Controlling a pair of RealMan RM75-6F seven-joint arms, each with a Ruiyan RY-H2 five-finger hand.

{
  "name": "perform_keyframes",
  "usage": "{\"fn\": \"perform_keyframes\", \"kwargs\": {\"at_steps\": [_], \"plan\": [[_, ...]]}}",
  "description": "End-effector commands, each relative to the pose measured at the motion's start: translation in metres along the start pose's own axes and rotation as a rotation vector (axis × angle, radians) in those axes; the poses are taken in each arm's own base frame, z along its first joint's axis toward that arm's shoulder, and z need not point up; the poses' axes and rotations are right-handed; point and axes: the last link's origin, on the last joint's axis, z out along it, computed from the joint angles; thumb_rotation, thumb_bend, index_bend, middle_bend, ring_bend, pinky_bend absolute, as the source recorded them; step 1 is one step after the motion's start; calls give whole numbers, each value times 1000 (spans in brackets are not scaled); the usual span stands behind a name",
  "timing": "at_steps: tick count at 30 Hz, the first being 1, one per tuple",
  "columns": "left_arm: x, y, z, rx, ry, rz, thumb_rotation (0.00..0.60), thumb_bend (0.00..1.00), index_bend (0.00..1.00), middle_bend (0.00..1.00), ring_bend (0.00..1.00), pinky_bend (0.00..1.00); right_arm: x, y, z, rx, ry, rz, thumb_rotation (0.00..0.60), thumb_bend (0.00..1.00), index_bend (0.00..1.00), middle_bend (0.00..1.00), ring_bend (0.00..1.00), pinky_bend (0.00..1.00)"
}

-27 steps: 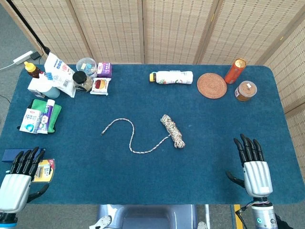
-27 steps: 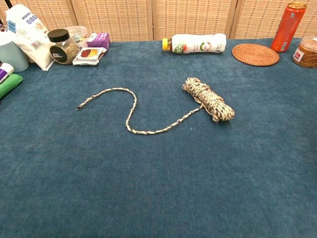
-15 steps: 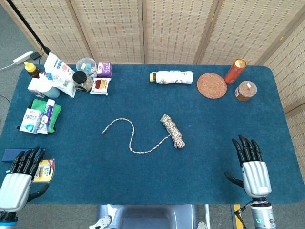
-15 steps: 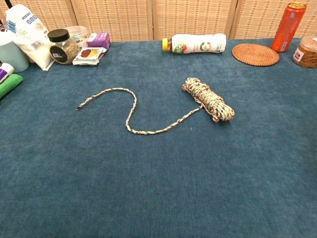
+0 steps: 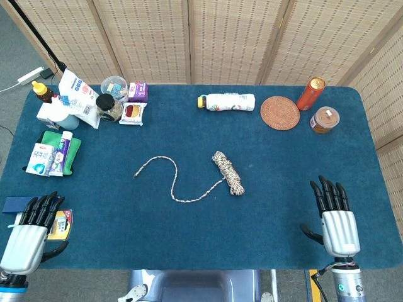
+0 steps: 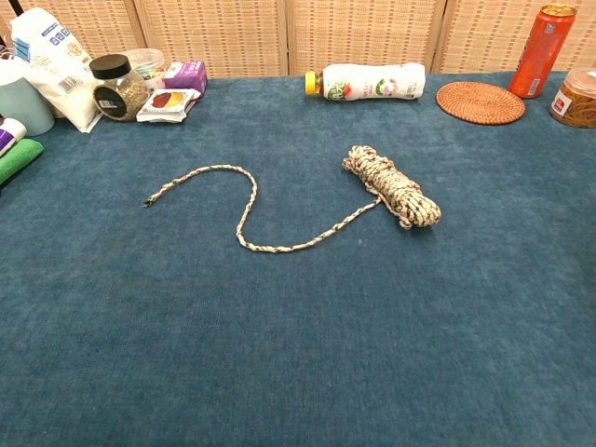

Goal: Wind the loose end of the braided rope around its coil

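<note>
so the blue table (image 5: 189, 233) carried everything, and the braided rope lay near its middle, well apart from both hands, which hovered at the near edge. the left hand (image 5: 28, 234) was at the near left corner and the right hand (image 5: 334, 220) at the near right corner; both were empty, with the fingers stretched out and spread, holding nothing, and the chest view showed neither of them. the coil (image 5: 228, 172) was a short tight bundle, its long axis running diagonally from far-left to near-right, and it lay up and to the left of the right hand. the right hand seemed a little nearer to the coil than the left one, while the left hand was the nearer to the free tip. the loose end (image 5: 167, 173) left the coil at about the middle of its left side, went toward the near edge, then bent up in a curve and finished at a frayed tip (image 6: 149, 200) further left. the rope looked pale, speckled with darker threads, thin and limp, flat on the cloth. in my judgement the winding was not yet begun, and one hand must hold the coil while the other brings the tail.
</note>
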Motion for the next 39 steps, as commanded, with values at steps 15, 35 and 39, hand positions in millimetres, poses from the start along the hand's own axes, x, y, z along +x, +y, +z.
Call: {"fn": "perform_keyframes", "kwargs": {"at_steps": [15,35,39], "plan": [[8,35,121,-86,-80,2,600,227,199,0,0,0,1,5,3,-10,-25,48,600,0,0,0,0,0],[-19,125,258,-125,-174,-49,600,314,349,0,0,0,-6,19,15,-67,-54,50,600,0,0,0,0,0],[-25,136,278,-103,-185,-38,600,313,350,0,0,0,-7,22,17,-81,-55,50,600,0,0,0,0,0]]}}
